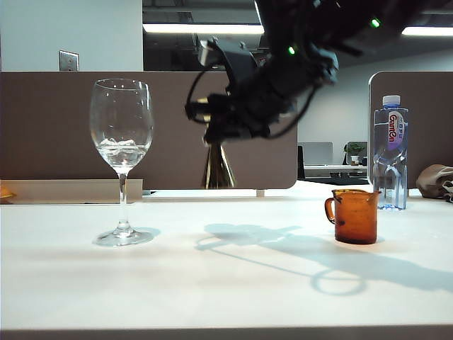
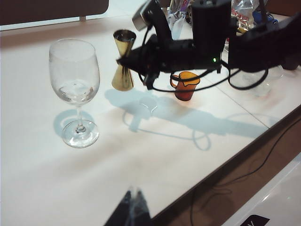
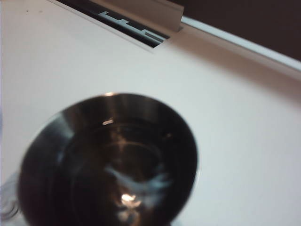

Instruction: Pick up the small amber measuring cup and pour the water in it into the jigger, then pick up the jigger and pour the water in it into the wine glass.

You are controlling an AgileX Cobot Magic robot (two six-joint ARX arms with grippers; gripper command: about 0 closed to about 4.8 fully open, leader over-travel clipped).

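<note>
Jigger (image 2: 123, 60) and wine glass (image 2: 75, 89) are the pair that our coming move turns on. We see the right gripper (image 2: 130, 60) clamped at the jigger's narrow waist, its jaws drawn in close on the gold metal, and in the exterior view the bottom cone hangs clear of the white table (image 1: 212, 283), so we judge the jigger lifted. Its long axis stands upright, mouth up; the right wrist view looks straight down into the dark bowl of the upper cone, where a glint suggests water, though we cannot be sure how much.

Taking the wine glass as our landmark: the jigger sits beside it, apart from the bowl, on the side toward the small amber measuring cup (image 1: 352, 215), and its mouth is near the level of the glass's rim. The cup rests on the table well beyond the jigger from the glass, upright, with a plastic water bottle (image 1: 390, 152) just behind it. The glass already holds a little clear liquid low in its bowl.

So we judge the pour calls for carrying the jigger sideways toward the glass until its lip is over the rim, then tipping the axis toward the bowl. The right arm already has the jigger. The left gripper (image 2: 132, 209) hangs back from the glass at the table's near edge, its dark fingertips looking close together with nothing between them.
</note>
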